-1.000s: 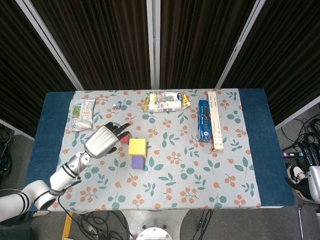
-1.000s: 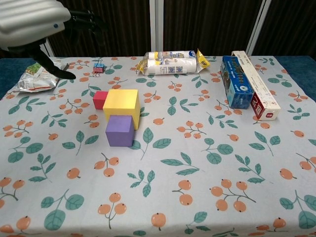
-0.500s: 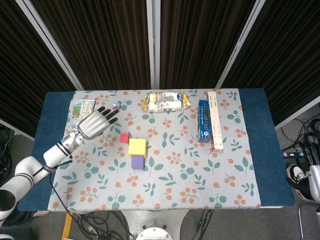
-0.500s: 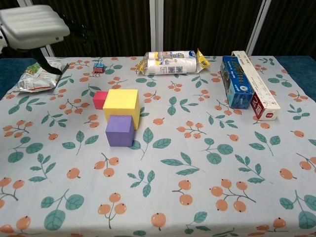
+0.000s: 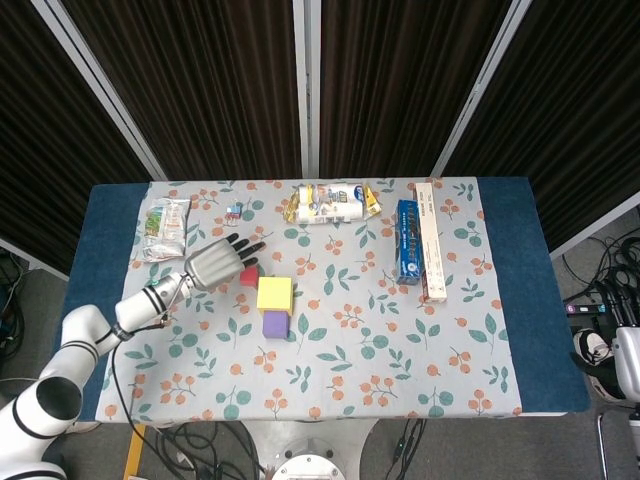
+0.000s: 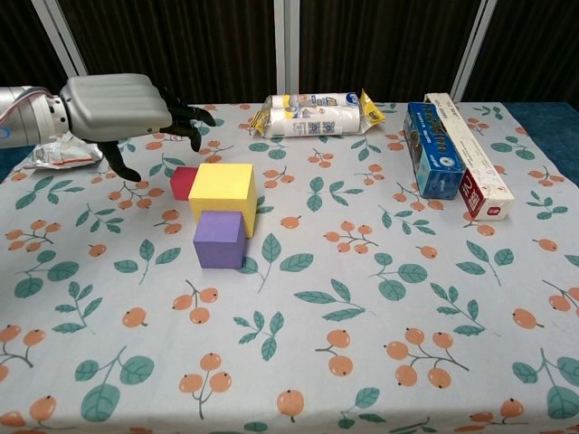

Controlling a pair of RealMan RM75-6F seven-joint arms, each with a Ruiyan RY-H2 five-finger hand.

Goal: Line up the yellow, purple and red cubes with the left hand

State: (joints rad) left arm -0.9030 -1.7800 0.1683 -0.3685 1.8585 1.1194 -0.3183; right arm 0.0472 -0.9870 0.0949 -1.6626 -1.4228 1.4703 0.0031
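The yellow cube (image 5: 274, 294) (image 6: 223, 193) stands mid-table. A purple cube (image 5: 275, 324) (image 6: 220, 240) touches its near side, and a small red cube (image 5: 249, 276) (image 6: 184, 182) sits at its far left corner. My left hand (image 5: 215, 262) (image 6: 122, 108) hovers just left of and behind the red cube, palm down and holding nothing. Its dark fingertips (image 6: 188, 117) spread out above the red cube's far side. Only the head view shows the right hand, at its right edge.
A snack bag (image 5: 165, 215) (image 6: 68, 149) lies at the far left. A small clip (image 5: 233, 211) lies near it. A wrapped roll pack (image 5: 330, 203) (image 6: 317, 115) sits at the back. A blue box (image 5: 407, 240) (image 6: 432, 149) and a long white box (image 5: 431, 240) (image 6: 470, 154) lie at the right.
The left hand swung back and left toward the snack bag, then came back lower beside the red cube. The cubes have not moved.
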